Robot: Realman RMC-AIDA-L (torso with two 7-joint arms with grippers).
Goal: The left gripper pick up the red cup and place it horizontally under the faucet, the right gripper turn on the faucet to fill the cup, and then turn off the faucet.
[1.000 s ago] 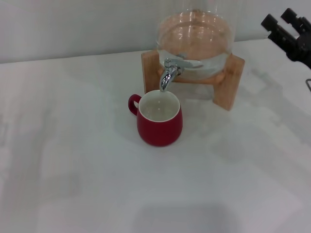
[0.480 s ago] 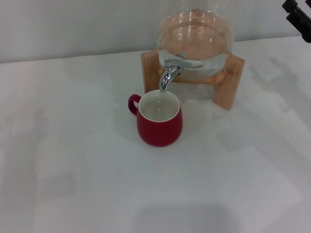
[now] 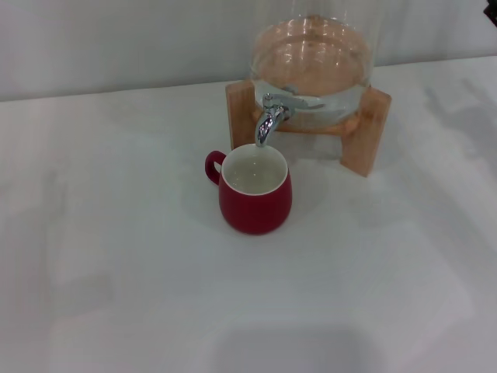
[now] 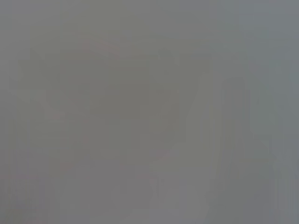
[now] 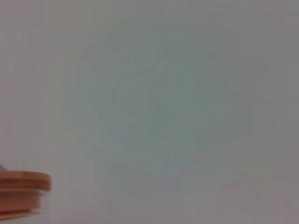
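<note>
red cup (image 3: 255, 199) stands upright beneath faucet (image 3: 268, 123) spout, handle pointing left; neither pincer shows.

A dark-red cup (image 3: 255, 199) stood upright on the white table, its white mouth directly beneath the spout of a chrome faucet (image 3: 270, 118), its loop handle pointing left. The faucet projected from a glass jar in a wooden stand.
</note>
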